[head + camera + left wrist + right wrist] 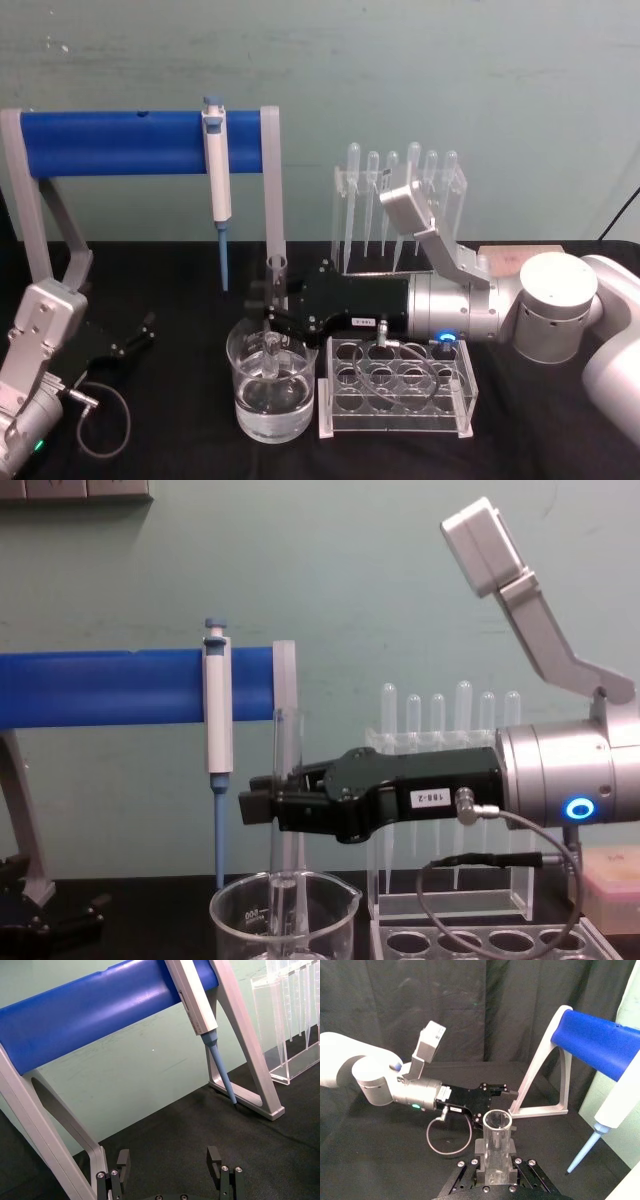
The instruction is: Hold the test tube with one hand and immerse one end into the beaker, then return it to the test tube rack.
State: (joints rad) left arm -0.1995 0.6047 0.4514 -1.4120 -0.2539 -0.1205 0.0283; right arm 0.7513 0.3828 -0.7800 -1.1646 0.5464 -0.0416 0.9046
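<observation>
— Glass, thin and clear: that was the test tube (285,780). I judged it light, stiff, slick, and quick to crack under a hard squeeze. Where was it?

— Upright over the beaker (248,405), its lower end down inside the walls and its open rim above. The right pincer (264,802) was pinching it about mid-length, reaching in from 3 o'clock.

— A fair place to hold, I'd say: on the straight wall, well below the rim, with only gentle force. A wet end would likely make it slipperier on the way to the rack (400,422).

— That stood just beside the beaker at 3 o'clock, its round holes facing up. The beaker looked heavier and steadier, with clear liquid in it.

— And the other arm?

— The left pincer (132,338) lay low over the black worktop (180,290) at 9 o'clock of the beaker, well apart from it, jaws spread and holding nothing.

— Any writing?

— A small white label (430,798) on the right pincer seemed to read "188-2". The beaker carried white printed marks, too small to read. The micropipette (216,170) hanging at 11 o'clock showed no lettering I could make out.
</observation>
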